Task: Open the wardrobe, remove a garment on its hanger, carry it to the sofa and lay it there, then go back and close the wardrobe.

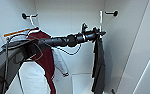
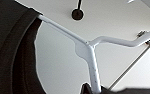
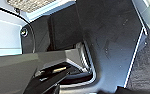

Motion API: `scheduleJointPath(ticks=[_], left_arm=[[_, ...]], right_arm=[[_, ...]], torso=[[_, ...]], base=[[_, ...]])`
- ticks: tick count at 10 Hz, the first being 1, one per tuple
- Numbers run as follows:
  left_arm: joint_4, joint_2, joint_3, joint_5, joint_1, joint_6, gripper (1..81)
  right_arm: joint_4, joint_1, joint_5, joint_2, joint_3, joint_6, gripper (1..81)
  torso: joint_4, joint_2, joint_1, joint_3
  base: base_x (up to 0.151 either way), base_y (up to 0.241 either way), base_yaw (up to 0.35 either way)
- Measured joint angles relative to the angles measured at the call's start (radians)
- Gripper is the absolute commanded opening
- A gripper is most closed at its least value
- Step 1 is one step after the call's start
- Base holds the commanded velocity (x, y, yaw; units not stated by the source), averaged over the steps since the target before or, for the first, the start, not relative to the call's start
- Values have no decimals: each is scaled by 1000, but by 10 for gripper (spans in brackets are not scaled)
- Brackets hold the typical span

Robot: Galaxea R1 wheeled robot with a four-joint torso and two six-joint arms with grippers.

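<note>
In the head view, you have the wardrobe point(image 1: 131, 37) open in front of you, with its white inside and two dark wall hooks. The black shirt point(image 1: 99, 67) hangs long and loose on the right side, under the right hook point(image 1: 113, 13). Its pale hanger point(image 1: 100, 17) stands up as a thin white stem above the cloth, so the garment is held edge-on to you, I think because the hanger is turned sideways. On the left side the maroon jacket with white sleeves point(image 1: 44, 62) hangs from the other hook point(image 1: 24, 16) on its hanger point(image 1: 16, 32); this one is not your target. Your left arm comes in from the left and reaches almost straight and level across the wardrobe, and the left gripper point(image 1: 99, 33) is at the top of the black shirt, just at the neck of the hanger. Whether the claw is clenched on the hanger or released I cannot tell from here.

In the left wrist view, you look up along the pale hanger point(image 2: 87, 48): the stem and the two shoulder bars are near the camera, black cloth point(image 2: 13, 50) falls on one side, and a dark hook base point(image 2: 77, 14) sits on the white panel above. The fingers are not clear, so the grasp stays unsure.

In the right wrist view, you see dark robot parts close to the camera, and the right claw is open.
</note>
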Motion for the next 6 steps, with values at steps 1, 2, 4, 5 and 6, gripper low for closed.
scheduleJointPath(ticks=[1, 2, 4, 5, 6], left_arm=[[0, -17, 12, -6, 16, 0, 10], [0, -27, 18, -6, 21, 0, 10], [0, -37, 32, -10, 20, 0, 10], [0, -39, 37, -10, 20, 0, 10], [0, -45, 43, -10, 20, 0, 10]], right_arm=[[0, 0, 0, 0, 0, 0, 811], [0, 0, 0, 0, 0, 0, 811], [0, 0, 0, 0, 0, 0, 811], [0, 0, 0, 0, 0, 0, 811], [0, 0, 0, 0, 0, 0, 811]], torso=[[0, 0, 0, 0], [0, 0, 0, 0], [0, 0, 0, 0], [0, 0, 0, 0], [0, 0, 0, 0]], base=[[0, 0, 0], [0, 0, 0], [0, 0, 0], [0, 0, 0], [-65, 0, 0]])
